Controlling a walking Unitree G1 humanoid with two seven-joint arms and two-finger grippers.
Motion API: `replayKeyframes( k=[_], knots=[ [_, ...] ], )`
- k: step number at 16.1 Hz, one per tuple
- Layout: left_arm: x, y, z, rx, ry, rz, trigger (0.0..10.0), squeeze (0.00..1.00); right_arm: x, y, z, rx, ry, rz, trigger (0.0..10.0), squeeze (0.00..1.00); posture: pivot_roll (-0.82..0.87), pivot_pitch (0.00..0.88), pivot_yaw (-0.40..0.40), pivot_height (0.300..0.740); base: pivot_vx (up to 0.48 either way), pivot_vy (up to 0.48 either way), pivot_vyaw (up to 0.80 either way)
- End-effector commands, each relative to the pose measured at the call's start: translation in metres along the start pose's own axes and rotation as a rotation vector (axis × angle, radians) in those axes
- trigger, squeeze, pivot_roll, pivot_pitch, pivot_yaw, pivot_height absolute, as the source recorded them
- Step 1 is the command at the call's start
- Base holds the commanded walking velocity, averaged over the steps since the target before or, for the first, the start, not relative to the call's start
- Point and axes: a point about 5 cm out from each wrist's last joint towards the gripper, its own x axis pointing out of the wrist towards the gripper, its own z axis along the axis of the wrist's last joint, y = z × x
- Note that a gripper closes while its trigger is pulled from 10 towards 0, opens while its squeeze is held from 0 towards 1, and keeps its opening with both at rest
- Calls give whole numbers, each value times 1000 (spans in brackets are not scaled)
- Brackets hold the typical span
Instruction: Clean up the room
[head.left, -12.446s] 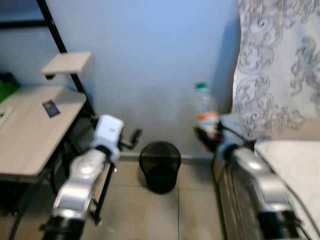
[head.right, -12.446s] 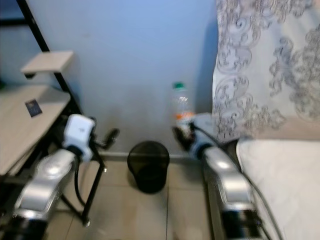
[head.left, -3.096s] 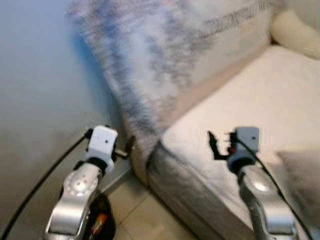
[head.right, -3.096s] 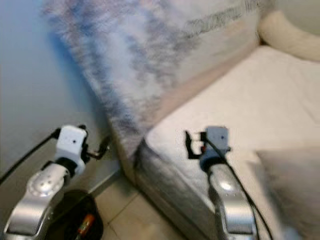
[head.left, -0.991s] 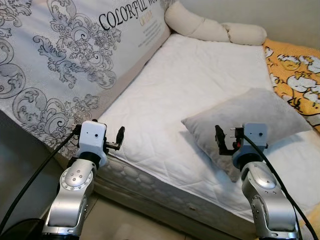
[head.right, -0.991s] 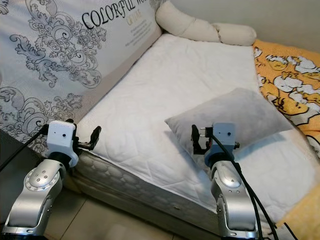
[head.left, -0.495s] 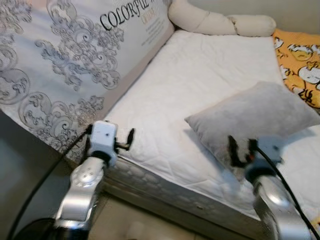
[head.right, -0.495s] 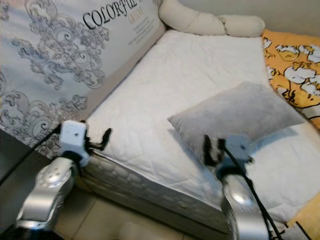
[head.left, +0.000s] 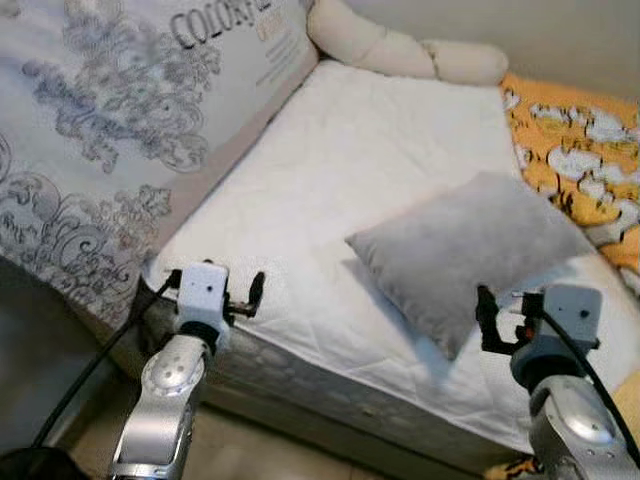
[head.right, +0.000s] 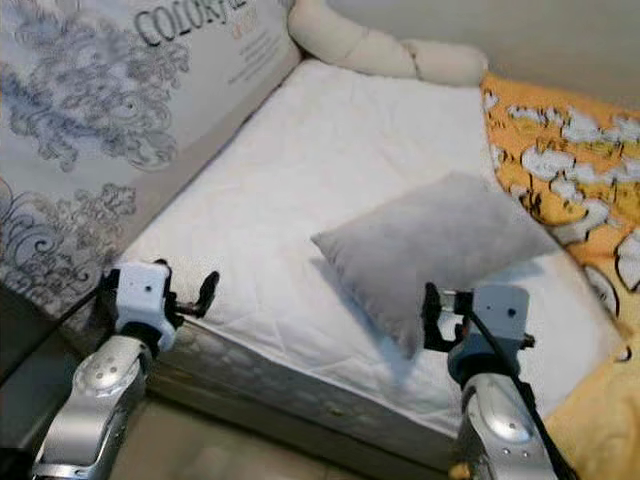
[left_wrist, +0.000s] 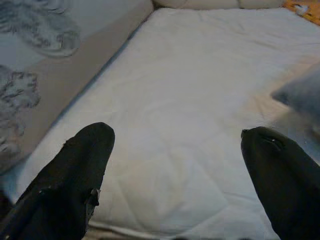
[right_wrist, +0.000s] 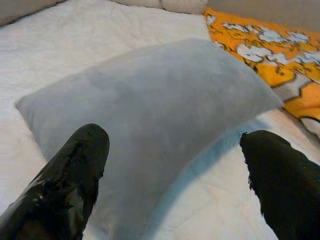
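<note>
A grey pillow (head.left: 470, 245) lies askew on the white mattress (head.left: 340, 160). My right gripper (head.left: 487, 320) hovers open just off the pillow's near corner, touching nothing. In the right wrist view the pillow (right_wrist: 150, 105) spreads between and beyond the two black fingers (right_wrist: 75, 170) of that gripper (right_wrist: 175, 150). My left gripper (head.left: 253, 293) is open over the mattress's near left edge. The left wrist view has bare mattress (left_wrist: 190, 100) between the spread fingers of that gripper (left_wrist: 177, 150). Neither gripper holds anything.
An orange patterned blanket (head.left: 580, 150) covers the bed's right side. A long cream bolster (head.left: 400, 50) lies along the far end. A grey ornate panel with lettering (head.left: 120, 130) rises on the left. Tiled floor (head.left: 260, 450) runs along the bed's near edge.
Twelve seconds ago my right gripper held a bottle above a black bin; the view has since turned to the bed. In the last second the view shifted slightly and the right arm sits further right.
</note>
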Motion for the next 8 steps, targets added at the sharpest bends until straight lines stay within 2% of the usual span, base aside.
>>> replayKeyframes(
  k=[1,3,4,6,8],
  knots=[
    [-2,-2,8,-10,-29,11,10000,0,10,-3,1,-28,3,2,10000,0,-73,0,-100,740,0,0,0],
    [-4,-3,10,-7,-30,5,10000,0,13,-1,-1,-51,9,29,10000,0,-59,0,-99,740,0,0,0],
    [-8,-1,12,-5,-32,3,10000,0,9,3,-2,-32,23,38,10000,0,-43,0,-89,740,0,0,0],
    [-12,0,13,4,-31,-5,10000,0,6,3,-4,-2,24,25,10000,0,-46,0,-69,740,0,0,-609],
    [-11,-1,15,14,-32,-20,10000,0,6,4,-5,-4,14,31,10000,0,-51,0,-52,740,240,0,-788]
  ],
)
